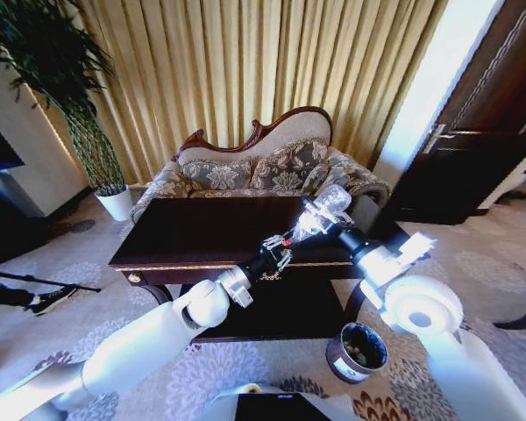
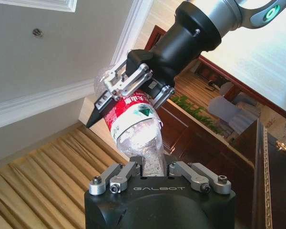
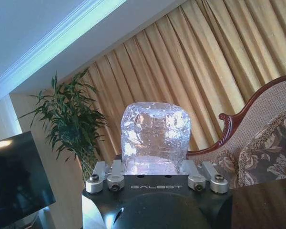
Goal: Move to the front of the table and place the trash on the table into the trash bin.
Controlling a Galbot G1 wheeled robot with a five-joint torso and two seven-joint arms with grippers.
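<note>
Two arms reached out over the front edge of the bench (image 1: 184, 232) and met in the air. The right gripper (image 1: 314, 221) had its fingers (image 2: 115, 86) closed around the middle of the bottle (image 2: 136, 126), on the red label. The left gripper (image 1: 274, 250) pointed up at the bottle's narrow end, and its fingers (image 2: 128, 172) sat close on both sides of that end. I could not tell if they were squeezing it. The bottle was clear, crinkly plastic, held above the bench near its front right part. The bench was dark, shiny, reddish-brown wood with a gold line along the front. The bin (image 1: 358, 351) stood on the carpet just past the bench's right front leg. It was round and dark with a pale label, and a few small pale bits lay inside it.
</note>
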